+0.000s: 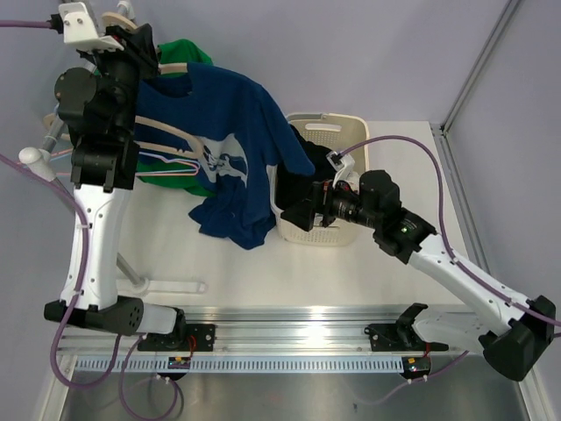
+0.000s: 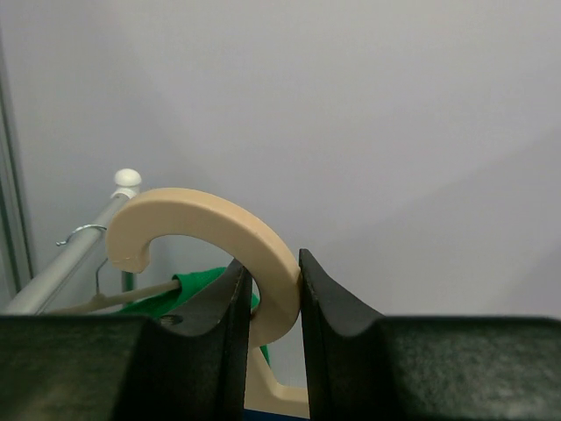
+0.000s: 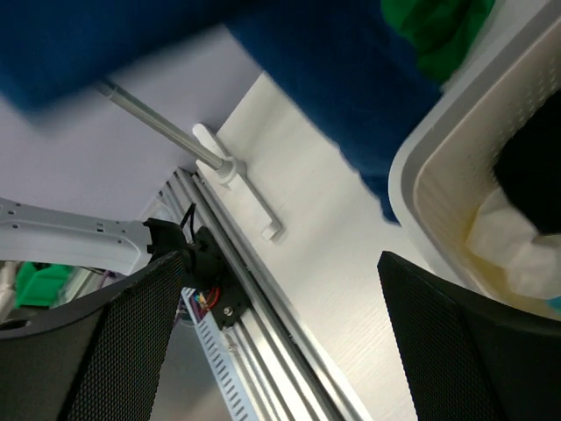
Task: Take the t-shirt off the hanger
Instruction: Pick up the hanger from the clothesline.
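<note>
top view: my left hand (image 1: 130, 28) is up at the far left, pinching the hook of the wooden hanger (image 1: 172, 68). the blue t-shirt (image 1: 230, 132) is on that hanger, draping down and away to the hand's right until its hem bunches on the desk (image 1: 263, 281). my right hand (image 1: 301, 216) is low beside the white basket (image 1: 326, 124), fingers spread wide, with the shirt's hanging edge just in front of it.

left wrist: my left hand (image 2: 267, 274) has both fingers (image 2: 221, 320) pressed against the hanger hook (image 2: 203, 212), which curls above them. a green garment (image 2: 198, 284) and the metal rail (image 2: 68, 260) lie beyond, to the left.

right wrist: my right hand (image 3: 280, 263) is spread, holding nothing. the t-shirt (image 3: 307, 53) hangs blurred above the fingertips; the basket (image 3: 438, 171) sits off to one side, the desk (image 3: 351, 338) between the fingers.
</note>
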Controlling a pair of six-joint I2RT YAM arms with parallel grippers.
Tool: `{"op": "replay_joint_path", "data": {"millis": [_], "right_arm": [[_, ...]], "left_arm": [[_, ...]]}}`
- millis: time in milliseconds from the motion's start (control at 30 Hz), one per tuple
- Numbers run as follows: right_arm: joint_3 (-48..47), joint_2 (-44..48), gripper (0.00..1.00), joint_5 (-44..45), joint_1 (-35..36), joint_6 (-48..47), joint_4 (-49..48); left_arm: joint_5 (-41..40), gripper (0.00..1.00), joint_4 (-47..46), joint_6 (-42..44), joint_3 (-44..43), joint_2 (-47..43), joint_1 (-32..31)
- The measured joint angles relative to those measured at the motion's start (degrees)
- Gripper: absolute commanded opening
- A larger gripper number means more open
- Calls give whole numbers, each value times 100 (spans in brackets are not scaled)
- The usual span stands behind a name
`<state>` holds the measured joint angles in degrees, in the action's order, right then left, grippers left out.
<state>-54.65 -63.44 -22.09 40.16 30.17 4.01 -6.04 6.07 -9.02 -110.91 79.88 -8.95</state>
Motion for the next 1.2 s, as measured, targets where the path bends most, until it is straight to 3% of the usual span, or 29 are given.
{"op": "replay_joint_path", "data": {"millis": [133,300,533,600,667,900,1200], "right_arm": [[-955,280,99,114,2,-656,702],[-3751,-166,100,2,9,-1683,1781],[-8640,-2343,100,-352,66,-2444,3595],[-9482,-2885,100,-439,122,-2531,4009],[-9613,-3204,99,-455,247,-2579,4271],[-8387,-3493,100,94,883,-2776,4806],[-8297,-3467,100,1239,1224,-2868,4935]], "left_arm": [[240,0,173,-229,205,-343,-57],[415,0,420,-354,378,-767,-85],[603,0,474,-525,988,-1445,-85],[658,0,474,-599,1174,-1550,-85],[748,0,463,-680,1340,-1593,-87],[951,0,507,-898,2044,-1615,-190],[944,0,522,-874,2752,-1755,-549]]}}
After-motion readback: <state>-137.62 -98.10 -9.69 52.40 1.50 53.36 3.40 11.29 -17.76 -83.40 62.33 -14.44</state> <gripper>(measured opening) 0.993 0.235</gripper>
